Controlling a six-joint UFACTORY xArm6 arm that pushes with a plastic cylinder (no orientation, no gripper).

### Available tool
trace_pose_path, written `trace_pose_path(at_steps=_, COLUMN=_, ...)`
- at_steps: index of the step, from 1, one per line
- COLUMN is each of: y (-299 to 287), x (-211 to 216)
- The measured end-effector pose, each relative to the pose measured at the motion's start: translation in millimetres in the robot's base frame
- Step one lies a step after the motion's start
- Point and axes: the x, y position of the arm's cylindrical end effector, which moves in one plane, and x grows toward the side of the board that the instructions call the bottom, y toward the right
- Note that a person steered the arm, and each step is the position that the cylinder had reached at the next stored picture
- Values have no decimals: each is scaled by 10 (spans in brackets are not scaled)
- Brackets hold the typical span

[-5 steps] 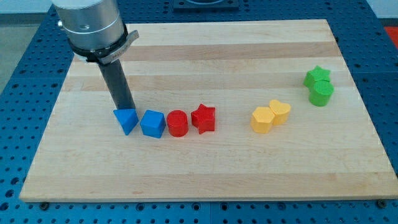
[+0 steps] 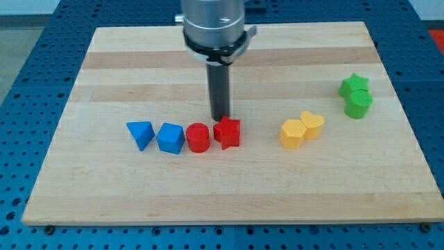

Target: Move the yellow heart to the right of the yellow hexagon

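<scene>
My tip point(image 2: 220, 119) stands on the table point(image 2: 104, 187) just behind the red star point(image 2: 227, 132), at the star's far left edge, close to or touching it; I cannot tell which. The tool is a bare rod with nothing to clench, and it grasps nothing. The yellow heart point(image 2: 313, 124) sits right of centre, touching the yellow hexagon point(image 2: 292, 133) on that block's right and slightly farther back. Both are well apart from my tip, to its right. Left of the star runs a near row: red cylinder point(image 2: 198, 137) close to the star, then blue cube point(image 2: 170, 137), then blue triangle point(image 2: 141, 133). At the far right, the green star point(image 2: 354, 85) sits just behind the green cylinder point(image 2: 359, 104), touching it.
</scene>
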Motion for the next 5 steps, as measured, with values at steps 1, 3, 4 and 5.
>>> trace_pose_path(at_steps=1, y=430, x=0)
trace_pose_path(at_steps=3, y=1046, x=-49)
trace_pose_path(at_steps=4, y=1076, x=-49)
trace_pose_path(at_steps=5, y=1398, x=5)
